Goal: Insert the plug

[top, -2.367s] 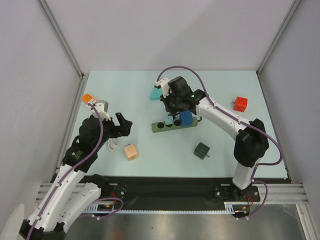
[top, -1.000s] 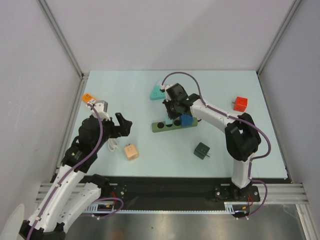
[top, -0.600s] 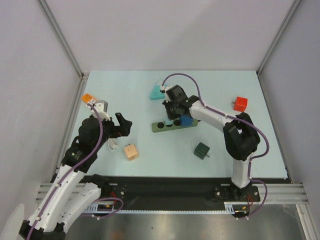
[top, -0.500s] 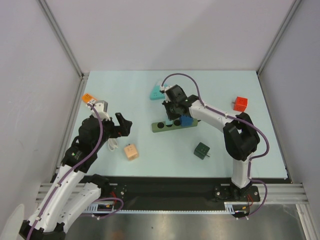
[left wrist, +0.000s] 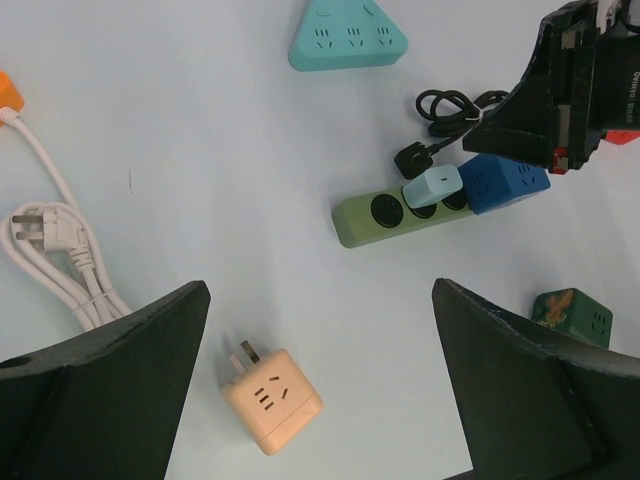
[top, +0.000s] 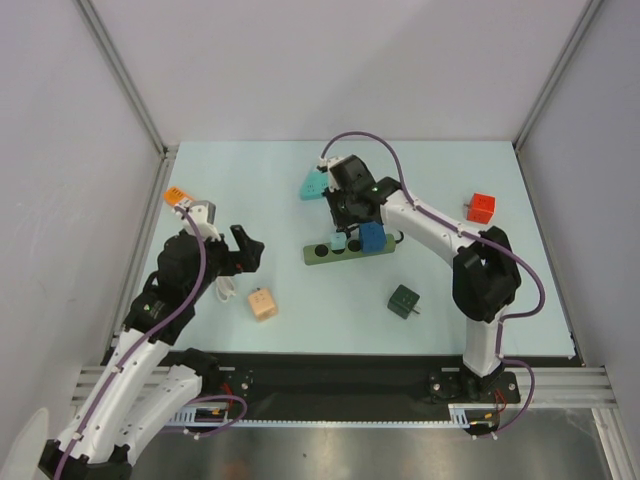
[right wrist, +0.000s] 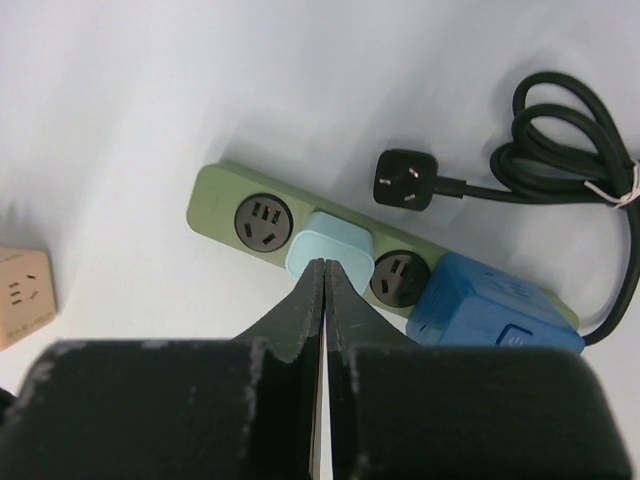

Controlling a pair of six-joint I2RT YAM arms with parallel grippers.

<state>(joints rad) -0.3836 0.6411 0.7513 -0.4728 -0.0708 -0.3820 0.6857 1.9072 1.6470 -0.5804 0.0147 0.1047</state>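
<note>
A light-blue plug (top: 340,242) (right wrist: 330,243) stands in the middle socket of the green power strip (top: 318,255) (right wrist: 214,194) at mid-table. A blue cube adapter (top: 372,238) (right wrist: 488,305) occupies the strip's right end. My right gripper (top: 346,214) (right wrist: 325,266) is shut with nothing between its fingers, its tips directly over the plug's top; whether they touch it I cannot tell. My left gripper (top: 250,250) (left wrist: 318,290) is wide open and empty, hanging over the table left of the strip, above a peach cube plug (top: 262,304) (left wrist: 272,400).
The strip's black cord and plug (right wrist: 405,180) coil behind it. A teal triangular adapter (top: 312,187) lies at the back, a red cube (top: 482,208) at the right, a dark green cube (top: 404,300) in front, and an orange adapter (top: 178,196) with white cable (left wrist: 55,260) at the left.
My right wrist has shifted slightly down over the strip, still shut. The light-blue plug stays in the strip. The left arm has not moved.
</note>
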